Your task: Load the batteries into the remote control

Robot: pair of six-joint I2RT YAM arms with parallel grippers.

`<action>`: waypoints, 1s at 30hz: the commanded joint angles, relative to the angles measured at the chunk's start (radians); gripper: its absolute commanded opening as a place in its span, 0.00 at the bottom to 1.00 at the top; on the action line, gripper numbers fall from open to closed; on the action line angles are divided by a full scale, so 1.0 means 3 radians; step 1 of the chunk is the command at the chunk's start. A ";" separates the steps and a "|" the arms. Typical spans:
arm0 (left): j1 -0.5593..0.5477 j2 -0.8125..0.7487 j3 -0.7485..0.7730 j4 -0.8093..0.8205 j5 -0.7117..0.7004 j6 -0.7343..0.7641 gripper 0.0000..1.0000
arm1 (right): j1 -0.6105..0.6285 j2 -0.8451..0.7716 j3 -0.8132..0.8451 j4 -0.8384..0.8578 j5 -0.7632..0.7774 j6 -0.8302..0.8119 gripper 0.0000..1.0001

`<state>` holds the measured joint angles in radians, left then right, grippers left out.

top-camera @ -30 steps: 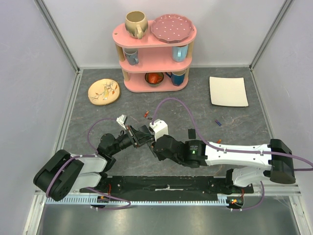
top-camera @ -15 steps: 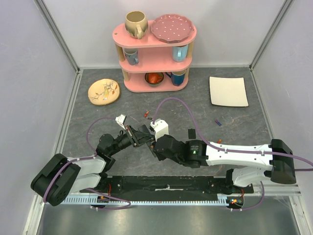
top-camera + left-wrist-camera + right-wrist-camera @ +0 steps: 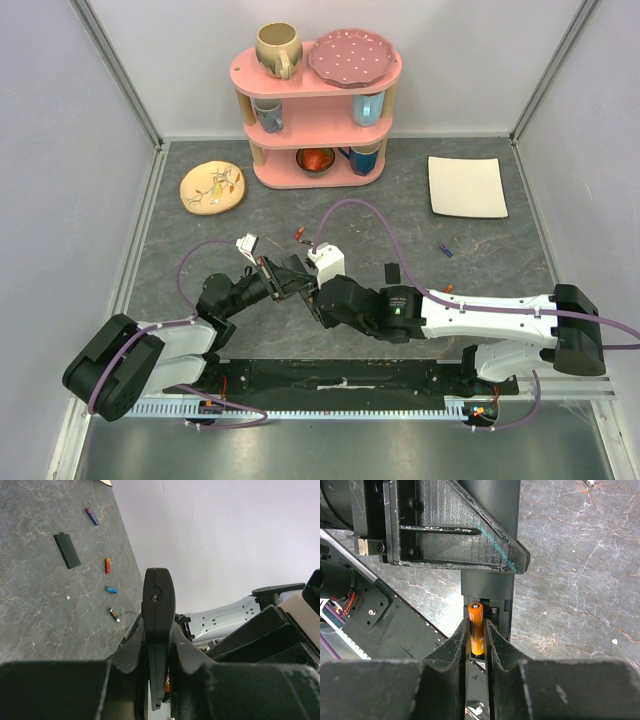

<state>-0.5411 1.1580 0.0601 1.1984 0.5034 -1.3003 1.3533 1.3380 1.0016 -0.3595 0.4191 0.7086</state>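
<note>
The remote control (image 3: 158, 605) is a slim black bar held edge-on, with my left gripper (image 3: 159, 680) shut on it. In the top view both grippers meet above the near middle of the table, left gripper (image 3: 278, 280) and right gripper (image 3: 312, 290). An orange battery (image 3: 476, 625) lies in the remote control's (image 3: 487, 587) open slot beside a spring. My right gripper (image 3: 476, 645) has its fingers close against both sides of that battery. Loose batteries lie on the table: purple (image 3: 92, 516), orange (image 3: 107, 566), blue (image 3: 112, 590), dark grey (image 3: 114, 614).
A flat black cover (image 3: 67, 550) lies on the table, also seen as the black cover (image 3: 392, 273) just behind the right arm. At the back stand a pink shelf (image 3: 318, 110) with cups, a yellow plate (image 3: 212, 187) and a white square plate (image 3: 466, 186).
The left arm's shoulder has shifted slightly to the left. Both grippers stay together at the remote, and the orange battery stays between the right fingers.
</note>
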 commanded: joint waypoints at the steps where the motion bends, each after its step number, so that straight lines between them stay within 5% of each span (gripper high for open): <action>1: 0.0004 -0.0061 0.0158 0.0699 -0.0113 -0.0084 0.02 | 0.0055 0.0075 -0.0112 -0.0310 -0.0144 -0.0035 0.22; 30: 0.0004 0.0062 0.0183 0.0735 -0.0129 -0.0140 0.02 | 0.0055 0.0254 0.0098 -0.0514 0.0014 -0.0102 0.29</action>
<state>-0.5411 1.1934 0.0605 1.1976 0.4980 -1.2964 1.3590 1.3800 1.0222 -0.3889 0.4252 0.6842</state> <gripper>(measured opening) 0.197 0.283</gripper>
